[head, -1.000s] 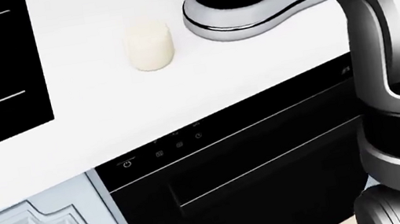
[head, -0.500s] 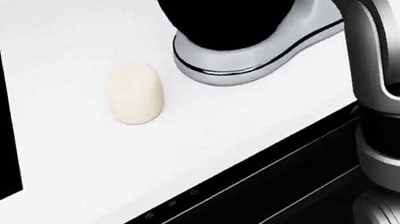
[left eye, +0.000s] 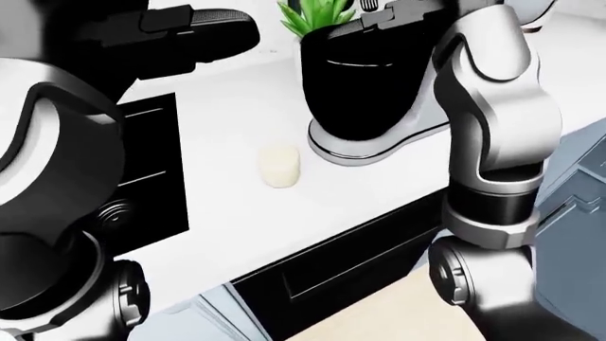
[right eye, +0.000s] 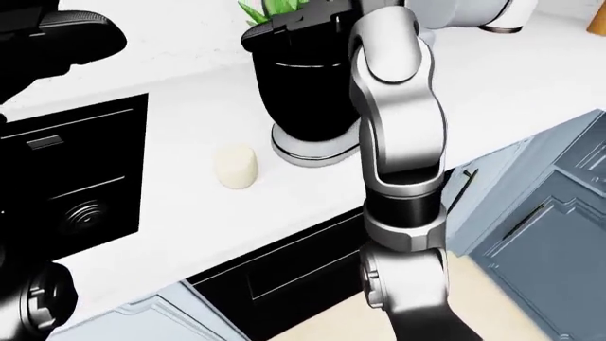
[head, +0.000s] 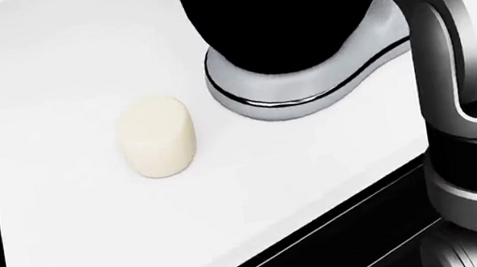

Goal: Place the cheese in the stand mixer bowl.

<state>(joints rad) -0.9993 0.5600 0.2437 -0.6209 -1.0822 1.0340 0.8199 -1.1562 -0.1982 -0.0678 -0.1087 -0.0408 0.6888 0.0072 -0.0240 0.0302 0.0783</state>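
Cheese [head: 157,136]: pale cylinder, upright on the white surface [head: 74,236], just left of the stand mixer bowl [left eye: 364,78] and apart from its base, untouched. Bowl: black, seated on a silver base. Left hand [left eye: 194,32]: dark, raised above the surface at upper left; finger spread cannot be told; holds nothing visible. Right hand: hidden beyond the raised right arm [right eye: 398,142]. Risk, judged: the smooth, round cheese may tip or roll if fingers close off-centre; an arm may strike the bowl rim.

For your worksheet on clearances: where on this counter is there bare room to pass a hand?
Bare counter lies between the cheese and the black sink, and below the cheese. It is crowded between the cheese and the stand mixer.
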